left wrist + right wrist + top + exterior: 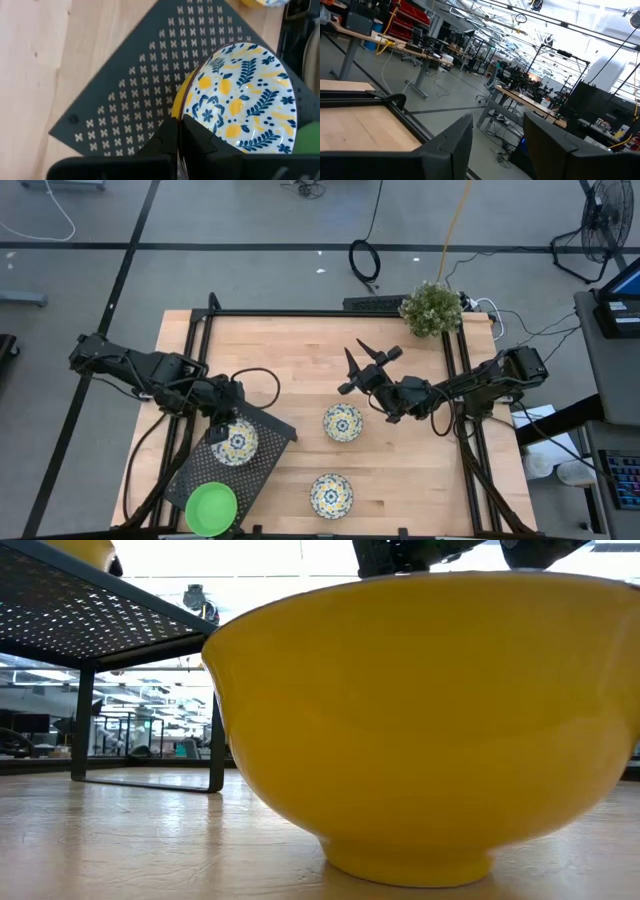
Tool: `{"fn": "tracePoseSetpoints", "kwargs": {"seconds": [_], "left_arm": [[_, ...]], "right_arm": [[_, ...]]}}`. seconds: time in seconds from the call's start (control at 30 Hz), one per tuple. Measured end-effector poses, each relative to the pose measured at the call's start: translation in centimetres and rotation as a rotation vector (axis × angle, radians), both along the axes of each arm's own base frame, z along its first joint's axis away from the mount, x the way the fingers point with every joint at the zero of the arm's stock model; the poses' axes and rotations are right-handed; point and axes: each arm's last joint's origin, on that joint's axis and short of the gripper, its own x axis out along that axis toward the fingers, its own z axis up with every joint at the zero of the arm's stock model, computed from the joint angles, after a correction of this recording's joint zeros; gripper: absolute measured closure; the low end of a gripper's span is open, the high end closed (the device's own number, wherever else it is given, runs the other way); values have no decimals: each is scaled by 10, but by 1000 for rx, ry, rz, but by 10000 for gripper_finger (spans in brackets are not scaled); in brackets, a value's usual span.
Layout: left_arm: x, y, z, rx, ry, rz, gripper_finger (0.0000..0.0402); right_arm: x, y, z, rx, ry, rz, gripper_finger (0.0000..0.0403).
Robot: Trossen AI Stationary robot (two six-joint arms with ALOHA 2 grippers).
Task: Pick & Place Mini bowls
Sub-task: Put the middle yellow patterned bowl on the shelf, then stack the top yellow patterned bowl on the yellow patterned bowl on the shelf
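Observation:
My left gripper [222,428] is shut on a mini bowl [238,442], white with blue-and-yellow flowers inside and yellow outside, over the black mesh tray [268,452] at the near left. A plain green mini bowl [212,508] sits on the tray's near end. Two more floral mini bowls [343,422] [331,494] stand on their bases on the wooden table; the low view shows one close up [420,720]. My right gripper [355,352] hangs open above the table's middle, nothing between its fingers [447,147]. My left gripper pinches the floral bowl's rim [189,102] between its two fingers, one finger [167,142] on the yellow outer wall and the other [202,137] inside. The fingers come slanting down from the table's left. The bowl is tilted over the mesh; whether its base touches the tray I cannot tell.
The mesh tray [90,610] stands raised on thin legs. A potted plant [432,308] sits at the table's far right corner. A black frame [300,313] rims the table. Bare wood lies between the tray and the two standing bowls.

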Motion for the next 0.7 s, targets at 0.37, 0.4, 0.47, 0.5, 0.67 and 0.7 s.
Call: {"fn": "tracePoseSetpoints", "kwargs": {"seconds": [0.37,0.4,0.47,0.5,0.67,0.7], "left_arm": [[5,9,-12,12,-2,43,382],[5,10,-13,19,2,49,371],[5,11,-13,33,5,57,346],[5,11,-13,37,1,60,334],[5,11,-13,48,-1,63,287],[5,11,-13,47,-1,62,279]], "right_arm": [[0,0,0,3,-4,1,243],[0,0,0,3,-4,1,243],[0,0,0,3,-4,1,241],[0,0,0,3,-4,1,241],[0,0,0,3,-5,1,243],[0,0,0,5,-8,2,243]]}}
